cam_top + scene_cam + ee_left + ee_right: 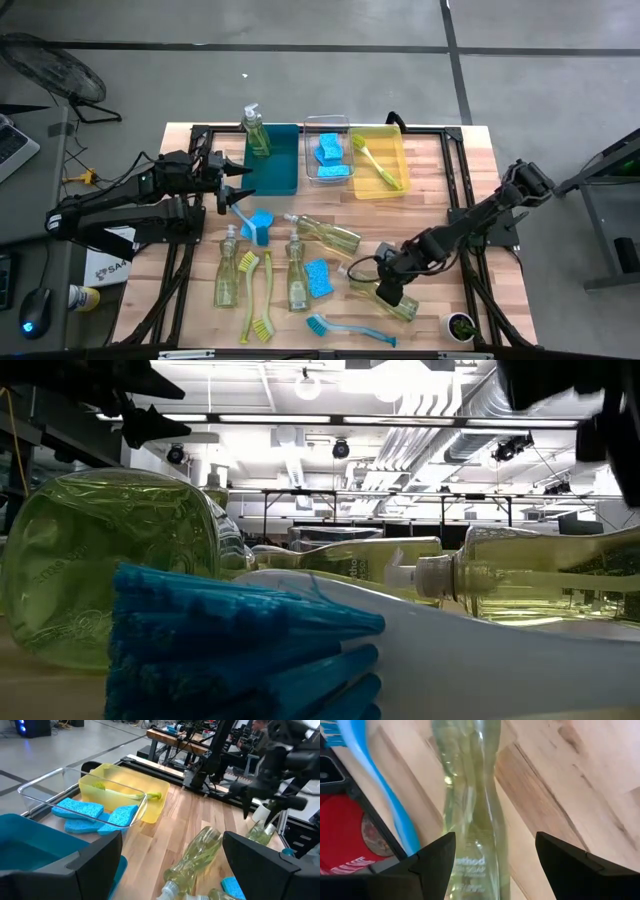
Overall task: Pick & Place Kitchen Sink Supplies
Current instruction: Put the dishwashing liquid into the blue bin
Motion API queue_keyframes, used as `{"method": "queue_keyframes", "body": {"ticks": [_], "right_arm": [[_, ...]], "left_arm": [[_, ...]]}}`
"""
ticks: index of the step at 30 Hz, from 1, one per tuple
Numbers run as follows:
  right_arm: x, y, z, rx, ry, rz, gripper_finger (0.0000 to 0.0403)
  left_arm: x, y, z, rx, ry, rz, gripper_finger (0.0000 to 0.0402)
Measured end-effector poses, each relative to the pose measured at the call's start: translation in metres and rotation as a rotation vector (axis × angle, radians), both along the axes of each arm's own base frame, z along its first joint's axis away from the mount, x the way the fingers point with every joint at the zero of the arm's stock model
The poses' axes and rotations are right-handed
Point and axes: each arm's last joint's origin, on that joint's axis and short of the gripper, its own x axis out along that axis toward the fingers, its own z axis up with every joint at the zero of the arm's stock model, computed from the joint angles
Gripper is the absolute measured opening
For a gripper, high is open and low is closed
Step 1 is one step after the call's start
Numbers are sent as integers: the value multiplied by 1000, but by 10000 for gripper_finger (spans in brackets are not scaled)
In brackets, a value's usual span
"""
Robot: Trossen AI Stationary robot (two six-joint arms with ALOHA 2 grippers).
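My right gripper points down, open, over a clear soap bottle that lies on its side near the table's front right. In the right wrist view its fingers stand on either side of that bottle, without plain contact. My left gripper waits open and level beside the teal bin, in which one soap bottle stands upright. Three more bottles, yellow-green brushes, blue brushes and two blue sponges lie on the wood.
A clear bin holds blue sponges and a yellow bin holds a yellow-green brush, both at the far edge. A small potted plant stands at the near right corner. Black frame rails run along the table's sides.
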Motion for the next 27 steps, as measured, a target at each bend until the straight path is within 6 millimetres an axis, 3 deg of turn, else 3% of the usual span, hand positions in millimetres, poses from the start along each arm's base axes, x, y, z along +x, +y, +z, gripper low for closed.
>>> {"method": "queue_keyframes", "body": {"ticks": [4,7,16,27], "right_arm": [[4,12,21,-64,-3,-1,268],[13,28,22,-103,49,30,267],[38,74,7,-229,237,143,257],[32,86,-7,-254,269,86,292]], "left_arm": [[0,0,0,-2,0,0,339],[0,0,0,-5,-1,-12,339],[0,-1,0,-7,-1,-18,339],[0,-1,0,-13,2,-47,339]]}}
